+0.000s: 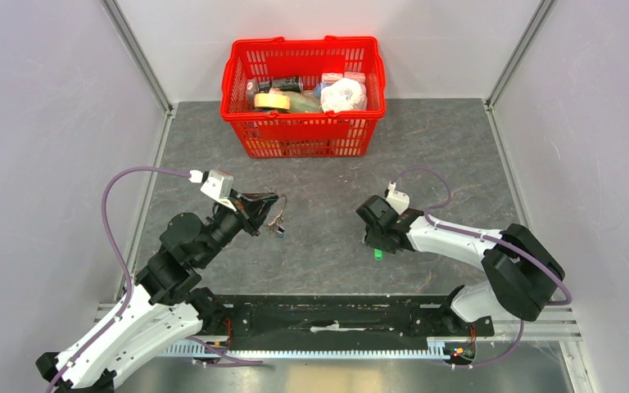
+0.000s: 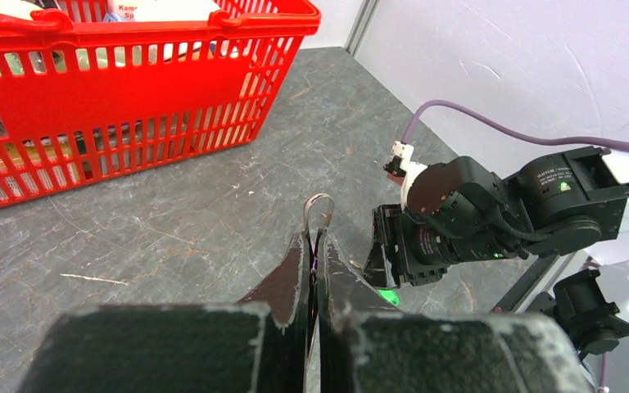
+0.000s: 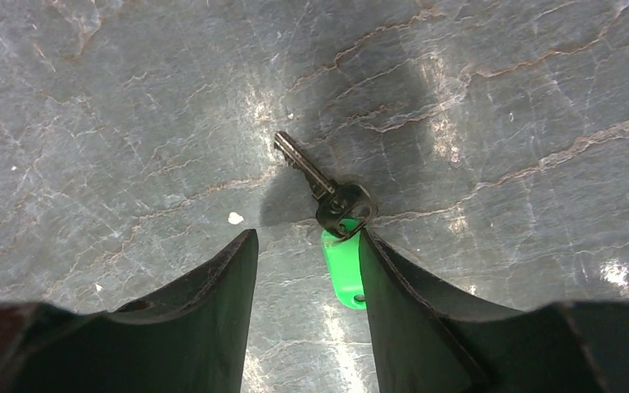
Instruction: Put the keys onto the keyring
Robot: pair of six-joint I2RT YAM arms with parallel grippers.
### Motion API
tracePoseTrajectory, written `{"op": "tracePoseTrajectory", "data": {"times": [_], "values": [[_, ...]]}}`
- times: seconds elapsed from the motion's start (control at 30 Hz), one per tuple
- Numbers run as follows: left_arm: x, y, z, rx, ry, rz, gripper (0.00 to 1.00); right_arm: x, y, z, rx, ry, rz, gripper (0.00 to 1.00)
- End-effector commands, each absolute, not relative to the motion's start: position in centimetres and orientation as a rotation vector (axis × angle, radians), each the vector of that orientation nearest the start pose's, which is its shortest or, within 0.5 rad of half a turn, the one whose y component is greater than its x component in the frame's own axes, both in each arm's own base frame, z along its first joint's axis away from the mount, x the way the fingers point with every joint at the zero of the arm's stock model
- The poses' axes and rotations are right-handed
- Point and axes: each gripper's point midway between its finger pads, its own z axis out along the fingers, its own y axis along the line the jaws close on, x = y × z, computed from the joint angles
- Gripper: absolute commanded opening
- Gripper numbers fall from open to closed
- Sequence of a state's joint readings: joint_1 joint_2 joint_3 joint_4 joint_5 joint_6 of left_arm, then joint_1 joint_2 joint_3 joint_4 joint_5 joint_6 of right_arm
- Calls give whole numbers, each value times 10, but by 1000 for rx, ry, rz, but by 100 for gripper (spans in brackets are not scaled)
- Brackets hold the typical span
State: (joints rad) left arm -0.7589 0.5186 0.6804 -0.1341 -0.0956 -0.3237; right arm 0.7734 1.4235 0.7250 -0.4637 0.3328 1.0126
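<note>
My left gripper (image 1: 267, 206) is shut on the keyring (image 2: 319, 209). A thin silvery loop of it sticks out past the shut fingertips in the left wrist view (image 2: 315, 243). Small keys (image 1: 277, 223) hang below the gripper, well above the table. The green key (image 3: 343, 270) lies flat on the table, with a dark metal blade (image 3: 305, 169) and a green plastic tag. My right gripper (image 3: 305, 239) is open and low over it, the green tag close against the inside of the right finger. This gripper (image 1: 374, 244) stands over the green spot (image 1: 377, 252). I can make out the blue key.
A red plastic basket (image 1: 307, 135) full of household items stands at the back middle; its wall shows in the left wrist view (image 2: 131, 90). Grey walls with metal posts close in the left, right and back. My right arm's wrist (image 2: 491, 217) faces the left gripper.
</note>
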Motion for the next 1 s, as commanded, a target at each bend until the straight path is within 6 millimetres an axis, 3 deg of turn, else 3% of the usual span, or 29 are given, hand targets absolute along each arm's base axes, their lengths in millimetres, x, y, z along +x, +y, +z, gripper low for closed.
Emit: {"op": "tracePoseTrajectory", "data": {"times": [0.0, 0.2, 0.6, 0.8, 0.97], "values": [[199, -186, 321, 247, 1542, -813, 2, 227, 178, 19, 491, 2576, 131, 56], [199, -186, 321, 247, 1541, -812, 2, 231, 177, 19, 498, 2569, 132, 50], [199, -187, 321, 251, 1544, -813, 2, 232, 175, 18, 484, 2576, 147, 29], [200, -188, 320, 255, 1548, -815, 2, 235, 176, 25, 454, 2561, 162, 18], [200, -189, 321, 255, 1545, -817, 2, 239, 179, 38, 333, 2562, 161, 12]]}}
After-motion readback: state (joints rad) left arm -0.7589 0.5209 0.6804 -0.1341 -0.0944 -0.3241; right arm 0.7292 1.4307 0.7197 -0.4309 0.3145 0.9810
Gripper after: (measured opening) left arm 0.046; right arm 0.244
